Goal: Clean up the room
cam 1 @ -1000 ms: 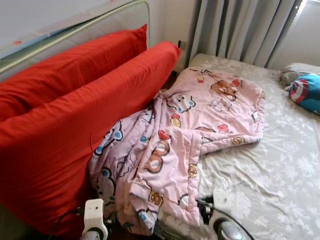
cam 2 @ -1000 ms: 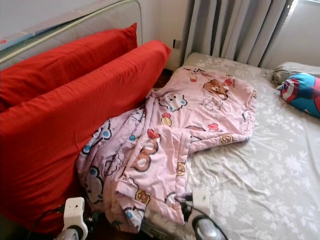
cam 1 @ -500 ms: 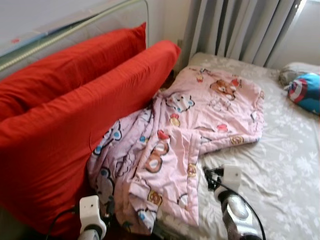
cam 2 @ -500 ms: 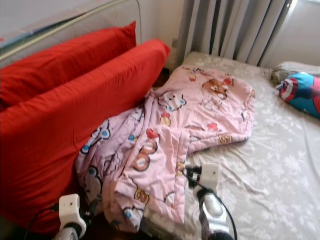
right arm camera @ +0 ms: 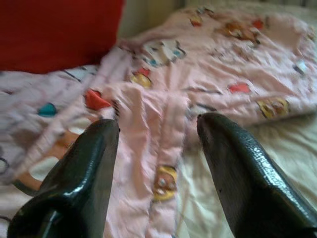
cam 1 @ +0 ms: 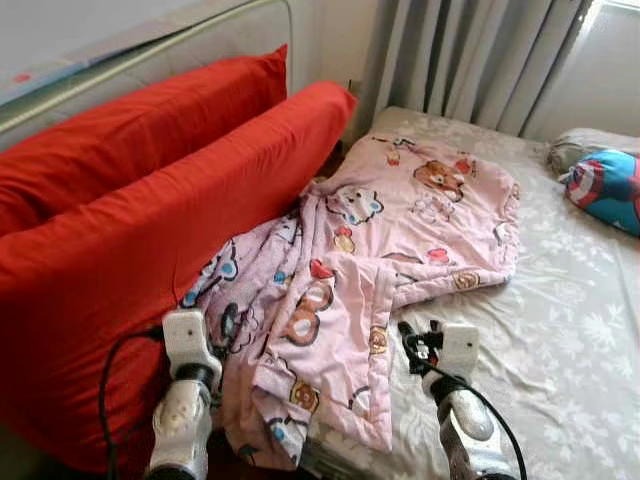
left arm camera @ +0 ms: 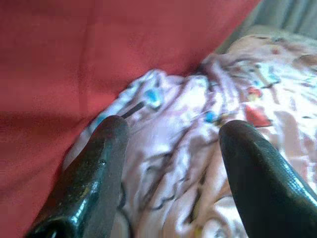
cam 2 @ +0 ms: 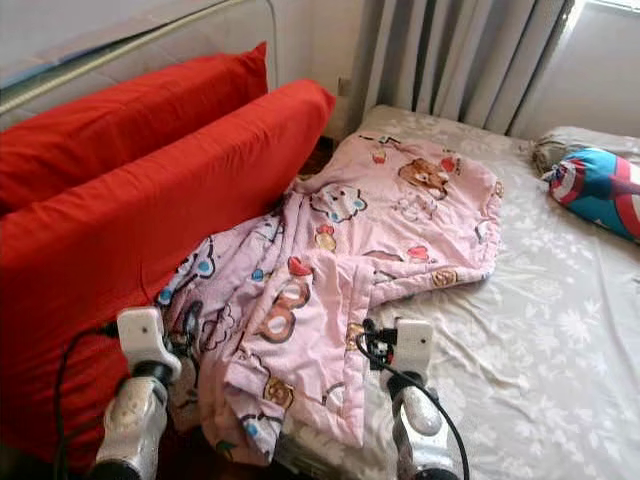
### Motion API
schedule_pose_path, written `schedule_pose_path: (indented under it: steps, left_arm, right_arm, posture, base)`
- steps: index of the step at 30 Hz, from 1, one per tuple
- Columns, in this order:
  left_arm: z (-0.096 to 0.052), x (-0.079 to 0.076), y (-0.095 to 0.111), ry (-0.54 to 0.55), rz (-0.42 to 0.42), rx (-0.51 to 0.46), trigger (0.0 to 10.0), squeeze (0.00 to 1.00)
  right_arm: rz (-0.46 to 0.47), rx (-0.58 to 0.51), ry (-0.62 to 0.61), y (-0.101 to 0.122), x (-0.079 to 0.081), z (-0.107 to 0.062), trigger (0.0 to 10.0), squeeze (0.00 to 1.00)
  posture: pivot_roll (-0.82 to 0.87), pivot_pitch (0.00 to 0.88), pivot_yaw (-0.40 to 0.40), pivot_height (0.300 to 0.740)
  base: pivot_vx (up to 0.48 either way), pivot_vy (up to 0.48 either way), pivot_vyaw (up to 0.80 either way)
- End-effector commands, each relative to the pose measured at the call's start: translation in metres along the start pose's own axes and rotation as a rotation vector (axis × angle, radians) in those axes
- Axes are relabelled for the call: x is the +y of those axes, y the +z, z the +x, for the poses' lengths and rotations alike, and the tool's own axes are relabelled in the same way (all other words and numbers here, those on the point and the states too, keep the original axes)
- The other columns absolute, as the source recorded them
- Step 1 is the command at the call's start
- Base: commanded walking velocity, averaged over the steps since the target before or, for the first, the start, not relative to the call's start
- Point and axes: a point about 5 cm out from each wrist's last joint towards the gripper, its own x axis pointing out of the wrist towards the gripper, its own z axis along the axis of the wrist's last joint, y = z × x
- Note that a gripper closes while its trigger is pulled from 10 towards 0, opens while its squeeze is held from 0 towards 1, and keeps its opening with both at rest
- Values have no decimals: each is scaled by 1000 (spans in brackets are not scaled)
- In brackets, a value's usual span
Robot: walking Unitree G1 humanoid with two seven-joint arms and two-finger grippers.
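Note:
A pink quilt (cam 1: pixel 390 240) printed with cartoon bears lies crumpled across the bed (cam 1: pixel 560 330), its near end spilling off the bed's edge beside two red cushions (cam 1: pixel 150 220). My left gripper (left arm camera: pixel 171 148) is open, raised over the quilt's lower fold next to the red cushion, with nothing between its fingers (left arm camera: pixel 99 168). The left arm (cam 1: pixel 185 400) rises at the lower left. My right gripper (right arm camera: pixel 158 139) is open too, hovering over the quilt's near hem by the bare sheet. Its arm (cam 1: pixel 455 390) comes up from the bottom edge.
The bed carries a grey floral sheet. A blue, red and white shield-print pillow (cam 1: pixel 610 190) lies at the far right beside a grey bundle (cam 1: pixel 580 145). Grey curtains (cam 1: pixel 470 60) hang behind the bed. A pale padded headboard (cam 1: pixel 150 50) stands behind the red cushions.
Both arms have risen into view and reached forward toward the quilt's near end. The camera has shifted slightly; the quilt and cushions lie as before.

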Motion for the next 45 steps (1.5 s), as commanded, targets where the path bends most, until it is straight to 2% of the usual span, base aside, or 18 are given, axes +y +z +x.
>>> schedule_pose_path:
  steps: [1, 23, 45]
  left_arm:
    - [3, -2, 5, -5, 5, -17, 10000, 0]
    - [1, -1, 12, 8, -10, -14, 10000, 0]
    - [1, -3, 13, 7, 1, 12, 10000, 0]
  right_arm:
    - [-2, 7, 13, 1, 1, 1, 10000, 0]
    - [4, 33, 17, -4, 0, -1, 10000, 0]
    - [9, 53, 27, -6, -2, -1, 10000, 0]
  posture:
    - [-67, 30, -47, 740]
    - [-58, 60, -43, 740]
    - [-59, 57, -48, 740]
  base:
    - [0, 0, 0]
    - [0, 0, 0]
    - [-202, 0, 0]
